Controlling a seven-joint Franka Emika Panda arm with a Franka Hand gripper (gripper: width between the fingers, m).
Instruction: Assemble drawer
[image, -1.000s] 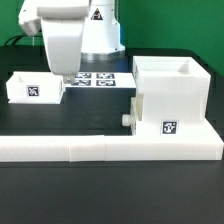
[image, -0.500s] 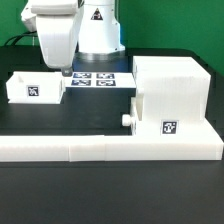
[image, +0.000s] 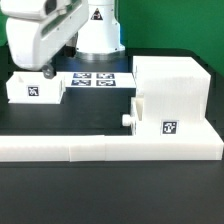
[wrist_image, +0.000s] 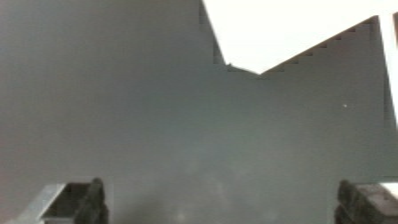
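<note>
The large white drawer housing (image: 172, 88) stands at the exterior view's right. A tray with a round knob (image: 127, 119) and a tag (image: 168, 127) sits at its base. A second small open-topped tray (image: 33, 88) with a tag stands at the exterior view's left. My gripper (image: 45, 70) hangs tilted just above that tray's far side. In the wrist view my gripper (wrist_image: 222, 200) is open, its fingers (wrist_image: 71, 200) wide apart with only dark table between them. A white surface (wrist_image: 294, 30) shows ahead; I cannot tell which part it is.
The marker board (image: 95, 78) lies flat at the back between the small tray and the housing. The long low white L-shaped border bar (image: 100, 150) runs along the front and holds the housing at its right end.
My gripper has moved to the exterior view's left, from above the marker board to above the small tray, and has tilted. The parts have not moved.
</note>
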